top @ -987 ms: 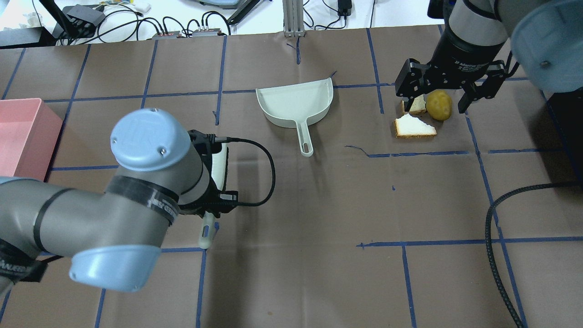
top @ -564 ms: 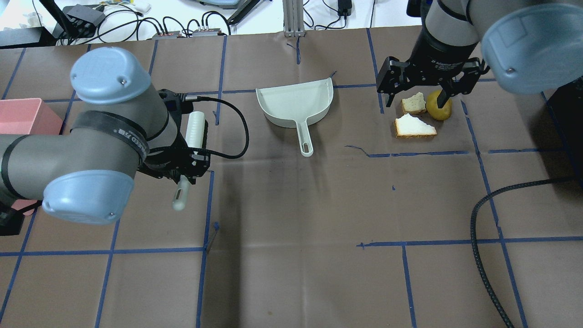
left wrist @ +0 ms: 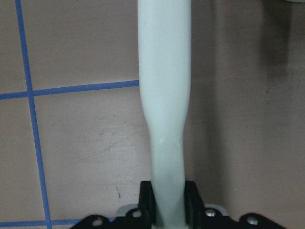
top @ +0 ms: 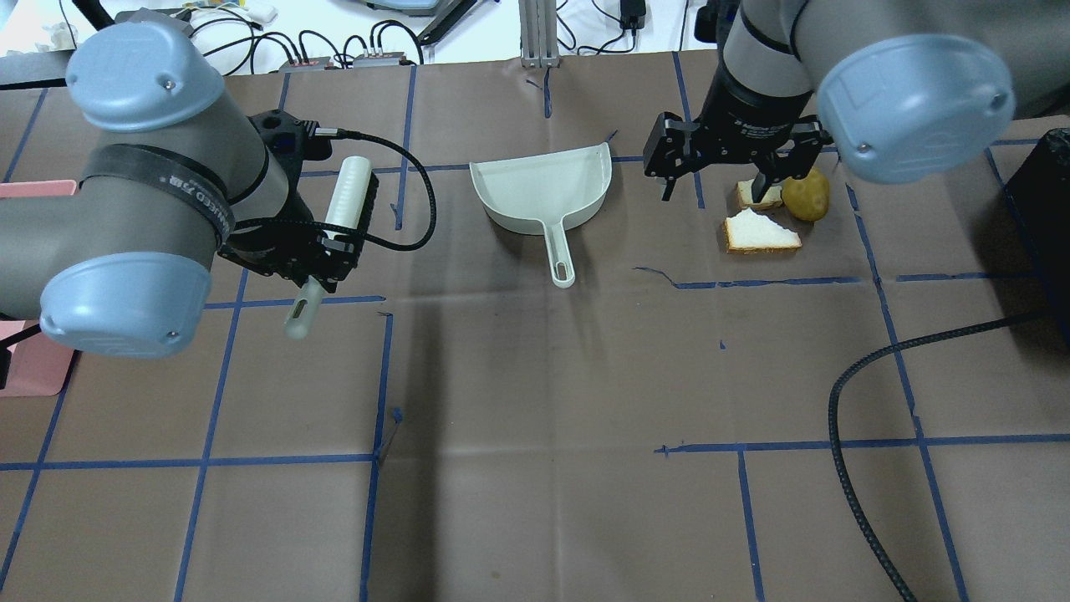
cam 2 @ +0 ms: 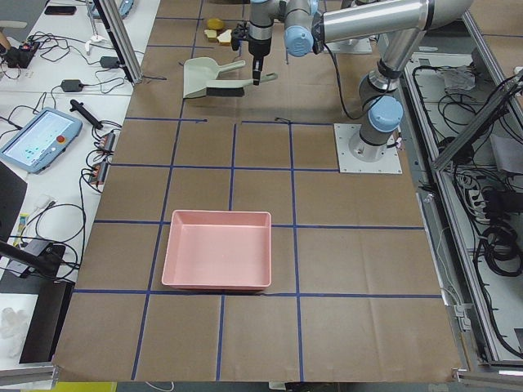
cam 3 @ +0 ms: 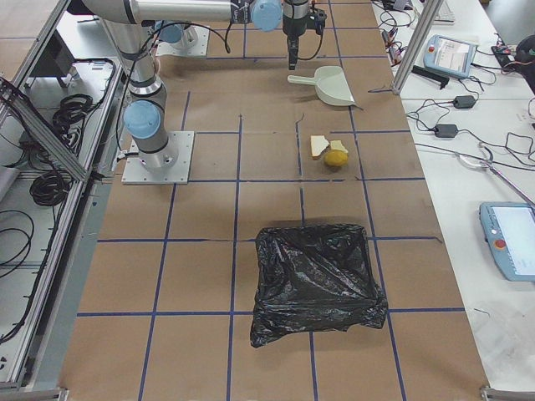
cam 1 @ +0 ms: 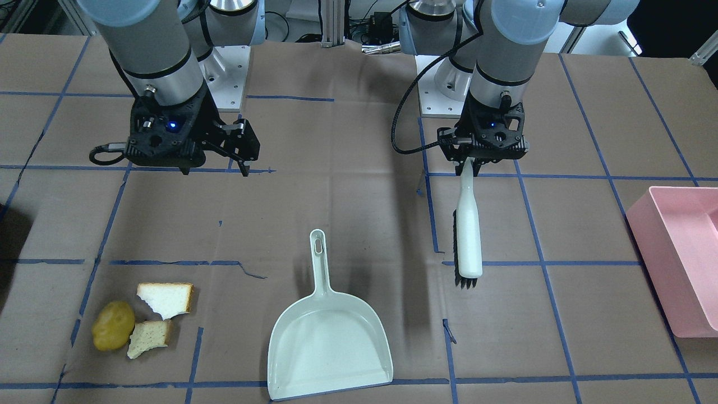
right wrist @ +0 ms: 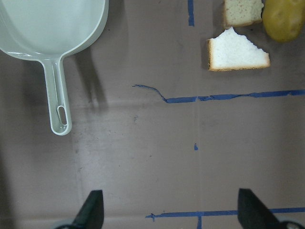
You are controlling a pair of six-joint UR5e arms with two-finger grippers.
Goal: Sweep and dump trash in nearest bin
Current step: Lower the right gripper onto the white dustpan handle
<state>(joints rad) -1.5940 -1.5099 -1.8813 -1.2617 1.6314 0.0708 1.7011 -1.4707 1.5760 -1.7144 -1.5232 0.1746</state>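
The trash lies together on the brown table: a yellow potato-like piece (top: 807,194), a torn bread piece (top: 759,232) and a smaller bread piece (top: 759,199). In the front-facing view they are the potato piece (cam 1: 113,325) and two bread pieces (cam 1: 165,297) (cam 1: 148,338). My right gripper (top: 715,180) hangs open and empty above the table, between the trash and the pale dustpan (top: 543,188). My left gripper (top: 322,267) is shut on the handle of a white brush (cam 1: 468,230), whose black bristles hang well above the table. The black bag bin (cam 3: 313,280) stands at my right end.
A pink bin (cam 1: 679,264) sits at my left end of the table. A black cable (top: 869,435) loops over the near right of the table. Cables and boxes line the far edge. The dustpan's handle (right wrist: 59,105) points toward me.
My left arm has carried the brush left and away from me. My right gripper has slid left, from over the potato piece and bread toward the dustpan, still open.
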